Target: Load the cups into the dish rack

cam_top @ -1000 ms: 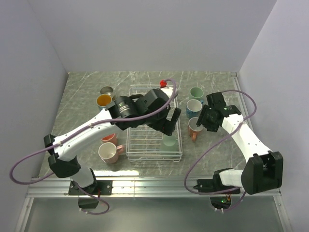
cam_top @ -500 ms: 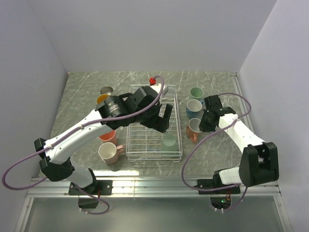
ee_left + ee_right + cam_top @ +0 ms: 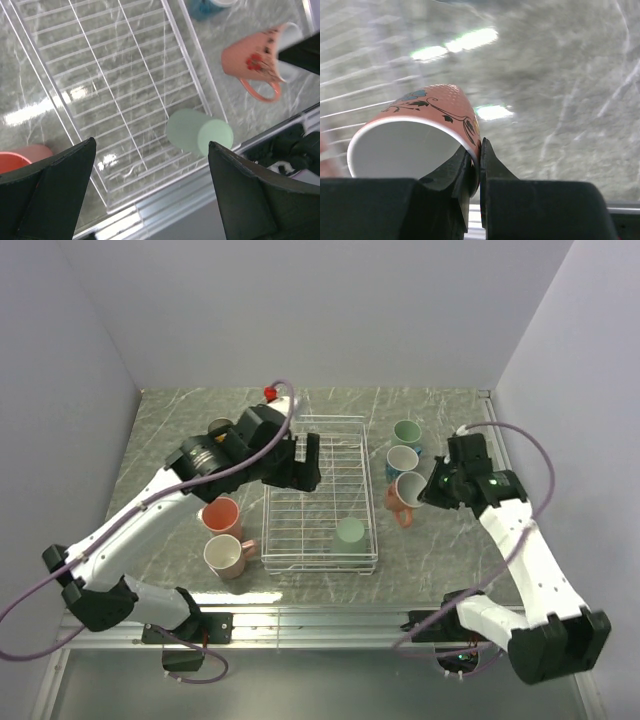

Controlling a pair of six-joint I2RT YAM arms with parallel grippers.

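Observation:
The white wire dish rack [image 3: 318, 540] [image 3: 125, 60] stands mid-table with one mint green cup [image 3: 350, 531] [image 3: 199, 133] upside down in its near right corner. My left gripper [image 3: 306, 462] [image 3: 151, 145] hangs open and empty above the rack's left side. To the right of the rack, my right gripper [image 3: 424, 490] [image 3: 479, 150] is shut on the rim of a salmon pink flowered cup [image 3: 404, 496] [image 3: 420, 120] [image 3: 252, 60], which is tilted. A teal cup [image 3: 402, 460] and another mint cup [image 3: 407, 431] stand behind it.
Left of the rack stand a salmon cup [image 3: 222, 513] and a cream-and-pink cup [image 3: 224, 554]. A metallic grey cup [image 3: 217, 427] shows partly behind my left arm. The table's metal front rail [image 3: 320, 620] runs along the near edge.
My left gripper has drawn back and to the left, away from the mint cup in the rack. My right gripper has shut on the salmon cup's rim and tipped it.

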